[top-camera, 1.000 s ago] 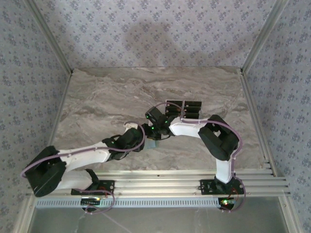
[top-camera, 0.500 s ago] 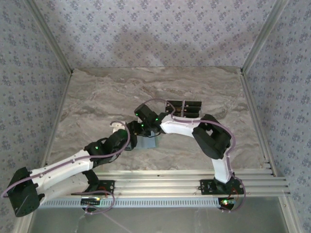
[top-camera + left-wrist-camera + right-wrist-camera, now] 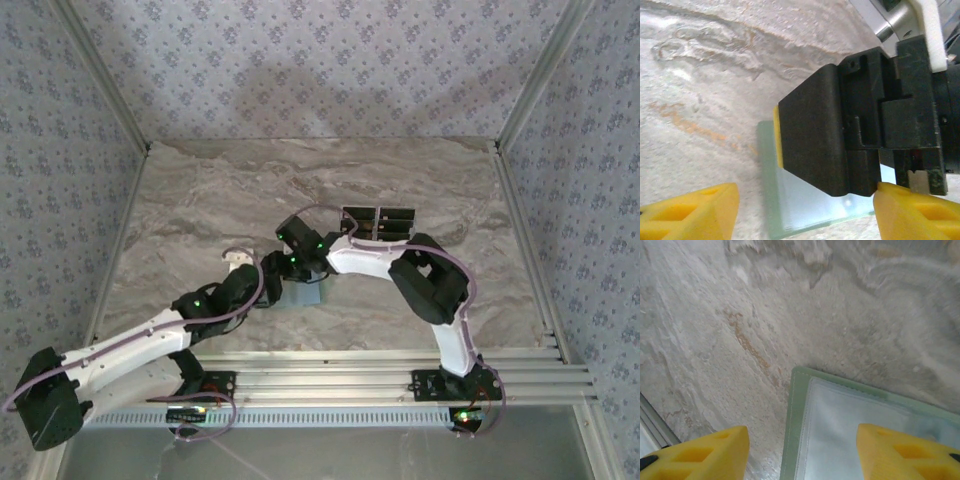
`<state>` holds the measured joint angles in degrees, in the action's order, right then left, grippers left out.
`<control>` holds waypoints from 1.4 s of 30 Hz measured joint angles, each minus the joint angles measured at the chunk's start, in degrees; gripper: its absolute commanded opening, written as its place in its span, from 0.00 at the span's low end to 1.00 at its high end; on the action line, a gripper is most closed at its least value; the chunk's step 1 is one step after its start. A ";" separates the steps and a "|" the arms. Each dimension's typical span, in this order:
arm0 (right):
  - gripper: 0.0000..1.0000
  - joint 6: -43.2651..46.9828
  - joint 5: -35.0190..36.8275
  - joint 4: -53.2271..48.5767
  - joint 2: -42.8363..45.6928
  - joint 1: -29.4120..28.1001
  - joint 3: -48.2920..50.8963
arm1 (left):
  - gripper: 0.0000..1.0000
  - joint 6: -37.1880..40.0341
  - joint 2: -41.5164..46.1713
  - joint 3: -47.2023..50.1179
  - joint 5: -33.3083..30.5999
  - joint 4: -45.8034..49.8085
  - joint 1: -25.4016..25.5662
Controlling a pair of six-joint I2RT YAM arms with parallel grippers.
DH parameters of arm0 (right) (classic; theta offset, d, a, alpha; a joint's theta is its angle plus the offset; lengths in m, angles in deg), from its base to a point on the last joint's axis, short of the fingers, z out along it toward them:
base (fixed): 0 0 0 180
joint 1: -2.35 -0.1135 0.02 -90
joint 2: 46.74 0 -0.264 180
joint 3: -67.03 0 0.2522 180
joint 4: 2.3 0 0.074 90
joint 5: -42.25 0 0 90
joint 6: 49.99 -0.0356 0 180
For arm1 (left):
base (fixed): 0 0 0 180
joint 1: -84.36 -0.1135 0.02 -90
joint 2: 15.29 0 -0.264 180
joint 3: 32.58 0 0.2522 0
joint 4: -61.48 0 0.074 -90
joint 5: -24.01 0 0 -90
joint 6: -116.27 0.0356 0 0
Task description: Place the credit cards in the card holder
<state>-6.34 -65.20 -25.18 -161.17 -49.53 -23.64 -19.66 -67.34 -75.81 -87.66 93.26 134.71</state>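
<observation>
**Two open grippers crowded over one card holder**

Lying flat near the middle of the table (image 3: 200,220), a little toward its near edge: one pale green card holder (image 3: 840,430) with a clear window pocket.

Hemmed in from two sides, by the left gripper (image 3: 802,215) at its left and the right gripper (image 3: 802,452) at its far edge. Left fingers spread wide, clamping nothing, the holder low between them. Right fingers also spread wide, gripping nothing, a corner of the holder below them.

From the left wrist, one black finger (image 3: 812,135) of the right gripper, yellow strip along its edge, blocking much of the holder; contact impossible to tell.

Beyond the holder and apart from it, dark cards (image 3: 378,222) flat in two columns. Partly covered by the right arm (image 3: 365,262) and its cable, so no sure count.

Grey-veined marble top. Aluminium rails (image 3: 520,365) along the near and right edges. Flower-patterned wallpaper on the walls (image 3: 330,70) on three sides.

Two arms, two grippers.
</observation>
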 measured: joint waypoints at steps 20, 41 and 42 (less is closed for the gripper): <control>0.58 39.95 17.40 -28.41 18.01 15.56 -1.03 | 1.00 -0.15 -10.12 -2.49 8.41 0.98 -12.28; 0.47 56.96 29.05 -30.14 10.08 13.31 0.28 | 1.00 0.44 -10.84 -2.56 9.94 1.95 -14.36; 0.46 57.20 29.14 -30.12 9.60 13.29 0.15 | 1.00 0.44 -10.84 -2.58 9.94 1.95 -14.36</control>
<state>50.86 -36.07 -55.30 -151.58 -36.24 -23.48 -19.22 -78.18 -78.39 -77.72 95.21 120.35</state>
